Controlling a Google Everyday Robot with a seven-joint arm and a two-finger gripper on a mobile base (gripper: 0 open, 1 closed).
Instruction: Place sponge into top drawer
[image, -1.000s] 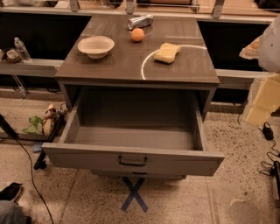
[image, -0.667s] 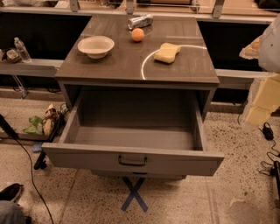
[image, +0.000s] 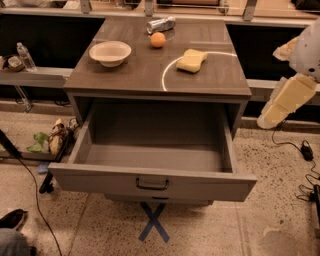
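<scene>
On the left of the top (image: 130, 75) sits the bowl (image: 110, 52), which is none of my business. Below it and across the middle, the drawer (image: 150, 158) stands pulled right out, its handle (image: 152, 184) facing the camera and its floor bare. So the opening is done, and nothing needs shifting before something can go in.

Back on the top, the ball (image: 158, 39) lies toward the rear with a can (image: 161, 23) just behind it; I leave both alone. Right of the ball, and apart from it, is the sponge (image: 192, 60), lying flat on the top's right half across a white arc (image: 165, 75) marked on the wood. It is neither in the drawer nor in my grasp, so the real work has not begun.

Farthest right, off the side of the cabinet and well apart from the sponge, hangs my gripper (image: 272, 85). My fingers (image: 287, 100) are apart, with nothing between them.

What is left, as I judge it: reach left over the top, come down on the sponge, pinch it across its narrow waist, lift, carry it forward past the front edge, and let go over the open drawer.
</scene>
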